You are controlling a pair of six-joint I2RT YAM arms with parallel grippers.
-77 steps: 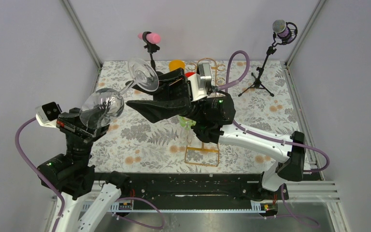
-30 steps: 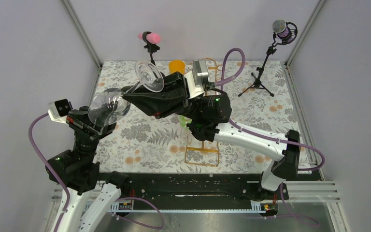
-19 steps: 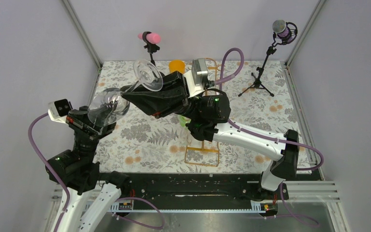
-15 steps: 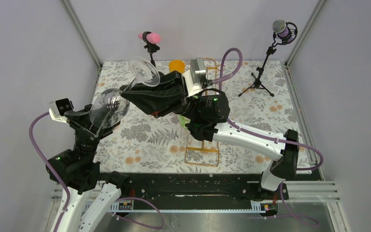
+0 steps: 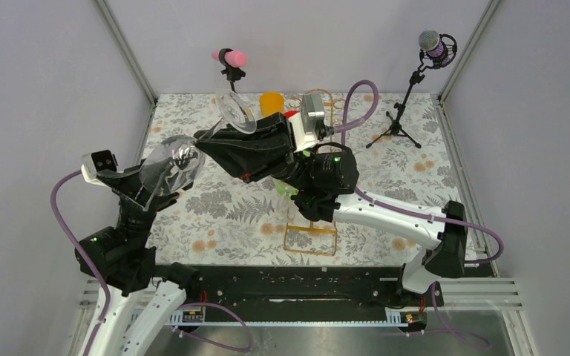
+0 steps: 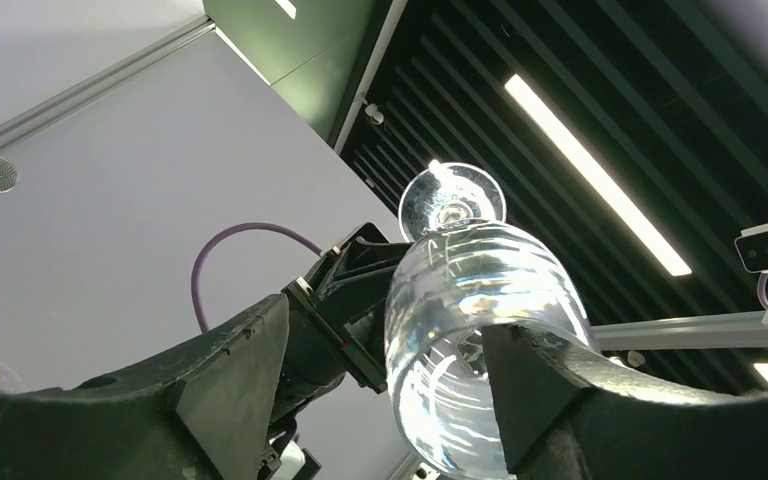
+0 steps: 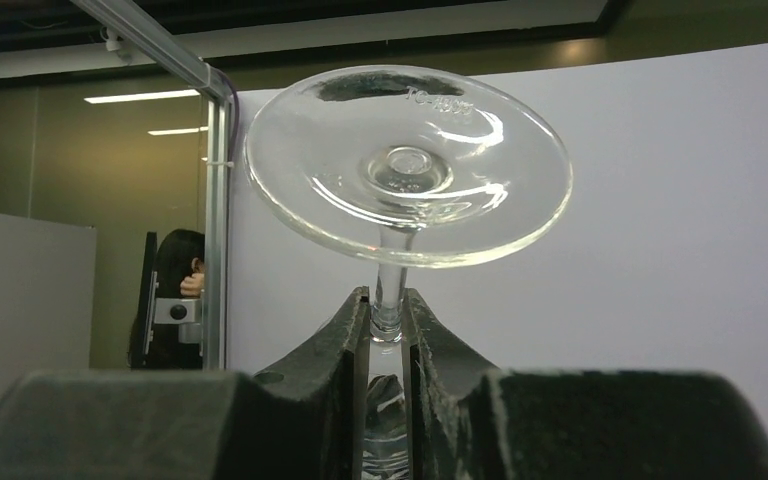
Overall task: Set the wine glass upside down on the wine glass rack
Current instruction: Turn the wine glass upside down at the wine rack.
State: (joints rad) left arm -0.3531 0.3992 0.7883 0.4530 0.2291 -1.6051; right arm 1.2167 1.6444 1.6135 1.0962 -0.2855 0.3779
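Note:
The clear wine glass (image 5: 169,167) hangs high above the table's left side, lying nearly level, its foot (image 5: 236,113) toward the back. My right gripper (image 5: 204,138) is shut on the stem; in the right wrist view the fingers pinch the stem (image 7: 388,312) just under the round foot (image 7: 408,165). My left gripper (image 5: 154,180) stands open around the bowl (image 6: 480,330). Its left finger (image 6: 230,380) is clear of the glass and its right finger (image 6: 560,385) is against or just beside it. The gold wire wine glass rack (image 5: 309,252) stands mid-table, mostly hidden behind my right arm.
An orange cup (image 5: 272,100) and a pink-topped stand (image 5: 229,57) are at the back. A microphone on a tripod (image 5: 436,44) stands at the back right. Something green (image 5: 288,189) shows under my right arm. A floral cloth (image 5: 215,215) covers the table.
My left gripper has opened off the bowl. The right gripper keeps the stem and has carried the glass slightly to the right.

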